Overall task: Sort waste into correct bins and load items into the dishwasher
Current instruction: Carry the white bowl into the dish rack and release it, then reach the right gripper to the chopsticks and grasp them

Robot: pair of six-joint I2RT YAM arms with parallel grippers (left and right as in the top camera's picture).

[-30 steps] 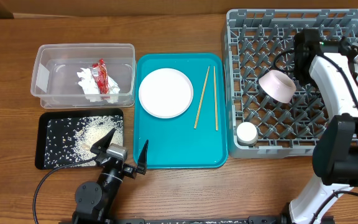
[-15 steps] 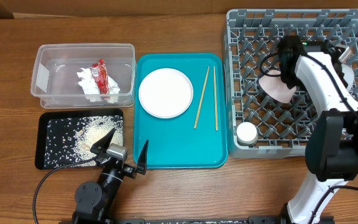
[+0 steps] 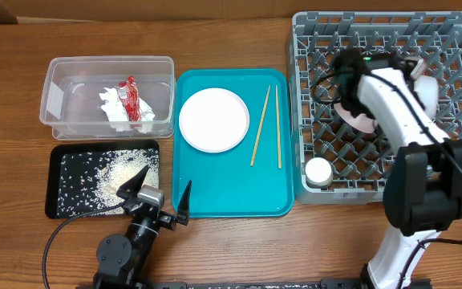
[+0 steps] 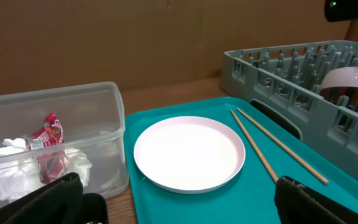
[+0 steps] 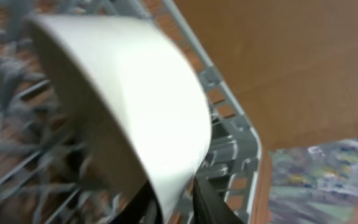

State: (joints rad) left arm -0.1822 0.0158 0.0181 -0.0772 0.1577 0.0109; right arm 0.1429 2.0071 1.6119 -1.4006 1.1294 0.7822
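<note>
Clear tub (image 3: 108, 95), table's 10 o'clock: red wrapper (image 3: 135, 98) and white tissue (image 3: 112, 107) inside. Black tray (image 3: 62, 201), 8 o'clock: rice scraps (image 3: 123, 170). Teal tray (image 3: 215, 201), centre: white plate (image 3: 213, 120) and chopsticks (image 3: 267, 124). Grey rack (image 3: 311, 48), 2 o'clock: small cup (image 3: 318, 171) at its 7 o'clock corner, and pink-backed bowl (image 3: 358, 120) tilted at centre.

Left gripper (image 3: 167, 177): jaws wide apart, holding nothing, low at 7 o'clock.

Right gripper (image 5: 174, 202): fingers straddle the bowl's rim; blur hides whether they clamp it. Right arm (image 3: 391, 96) reaches from 5 o'clock over the rack.

white bowl (image 5: 123, 93) rim between gripper (image 5: 169, 204) fingers, grey rack (image 5: 229, 140) behind.
</note>
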